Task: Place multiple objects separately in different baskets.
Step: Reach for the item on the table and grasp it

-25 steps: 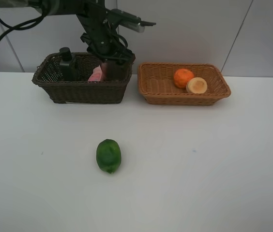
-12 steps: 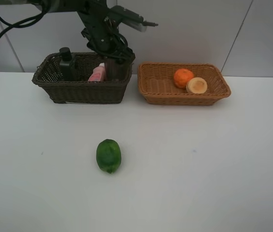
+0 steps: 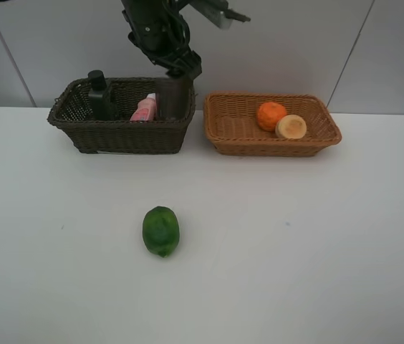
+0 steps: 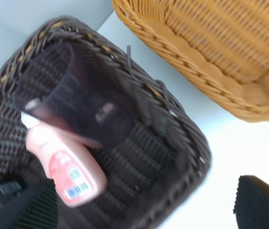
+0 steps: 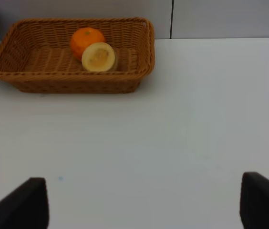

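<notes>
The dark brown basket (image 3: 119, 132) holds the dark green pump bottle (image 3: 100, 95), the pink bottle (image 3: 145, 108) and the mauve cup (image 3: 175, 99). My left gripper (image 3: 185, 67) hangs open and empty just above the cup. The left wrist view shows the cup (image 4: 77, 102), the pink bottle (image 4: 67, 169) and the basket rim (image 4: 175, 125) between my open fingertips (image 4: 261, 202). The tan basket (image 3: 223, 132) holds the orange (image 3: 271, 115) and the red-yellow fruit (image 3: 291, 127). The green fruit (image 3: 160, 231) lies on the table. My right gripper (image 5: 141, 205) is open and empty, facing the tan basket (image 5: 67, 81).
The white table (image 3: 295, 236) spreads in front of both baskets, which stand side by side along the back wall. The left arm's dark links and cable rise above the dark basket at the top of the exterior view.
My left gripper has risen out of the dark basket and left the mauve cup standing inside it. Nothing else has moved.
</notes>
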`<state>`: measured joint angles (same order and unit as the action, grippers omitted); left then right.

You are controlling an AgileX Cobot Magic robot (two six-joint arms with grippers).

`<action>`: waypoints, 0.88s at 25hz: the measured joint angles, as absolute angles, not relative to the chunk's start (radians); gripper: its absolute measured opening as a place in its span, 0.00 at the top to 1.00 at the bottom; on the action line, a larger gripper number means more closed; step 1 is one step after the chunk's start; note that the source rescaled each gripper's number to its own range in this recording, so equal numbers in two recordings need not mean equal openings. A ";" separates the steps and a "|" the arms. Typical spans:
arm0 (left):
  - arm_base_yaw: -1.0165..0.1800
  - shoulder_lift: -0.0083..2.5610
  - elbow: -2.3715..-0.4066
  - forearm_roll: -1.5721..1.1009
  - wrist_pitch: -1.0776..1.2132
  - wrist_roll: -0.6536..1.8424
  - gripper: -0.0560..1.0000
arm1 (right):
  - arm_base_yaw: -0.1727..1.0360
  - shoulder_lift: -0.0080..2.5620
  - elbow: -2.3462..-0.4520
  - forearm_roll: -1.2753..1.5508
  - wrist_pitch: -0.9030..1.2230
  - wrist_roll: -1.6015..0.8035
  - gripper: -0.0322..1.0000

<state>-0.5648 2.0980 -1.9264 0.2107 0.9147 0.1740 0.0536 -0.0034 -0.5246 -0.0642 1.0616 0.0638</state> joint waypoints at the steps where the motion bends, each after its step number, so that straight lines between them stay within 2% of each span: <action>1: -0.572 2.082 -1.926 0.212 0.934 0.160 0.04 | 0.054 -0.003 -0.525 -0.064 1.062 0.064 0.28; 14: -0.661 1.899 -1.928 0.215 1.183 -0.256 0.04 | 0.054 -0.003 -0.525 -0.064 1.062 0.064 0.28; 22: -0.717 1.826 -1.867 0.204 1.195 -0.408 0.04 | 0.054 -0.003 -0.525 -0.064 1.062 0.064 0.28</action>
<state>-0.7173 1.8264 -1.8666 0.2039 1.1949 -0.4080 0.0536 -0.0034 -0.5246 -0.0642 1.0616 0.0638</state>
